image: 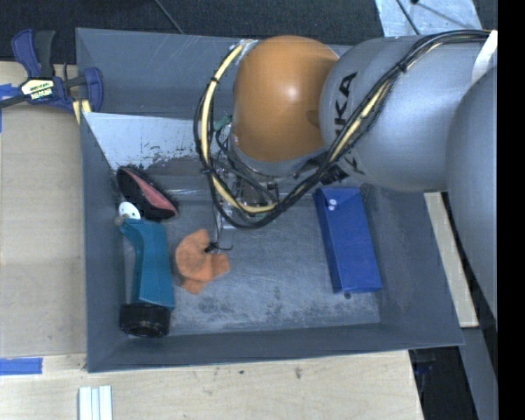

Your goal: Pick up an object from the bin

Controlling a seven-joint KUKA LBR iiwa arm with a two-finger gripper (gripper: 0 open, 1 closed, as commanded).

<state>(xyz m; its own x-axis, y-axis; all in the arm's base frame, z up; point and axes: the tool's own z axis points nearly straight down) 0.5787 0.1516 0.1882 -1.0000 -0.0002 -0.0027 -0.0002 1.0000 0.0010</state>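
Note:
My gripper (219, 241) hangs below the orange dome near the middle of the bin, its slim fingertip reaching down to the right edge of an orange lumpy soft piece (197, 262) on the floor. The tip touches or nearly touches that piece. To the left lies a teal handle-shaped tool with a black round end (149, 278), along the bin's left wall. Above it sits a black and pink oval thing (147, 192).
A blue flat box (350, 239) lies on the right side of the floor. The arm and its cables cover the upper middle of the bin. Bare floor shows between the orange piece and the blue box.

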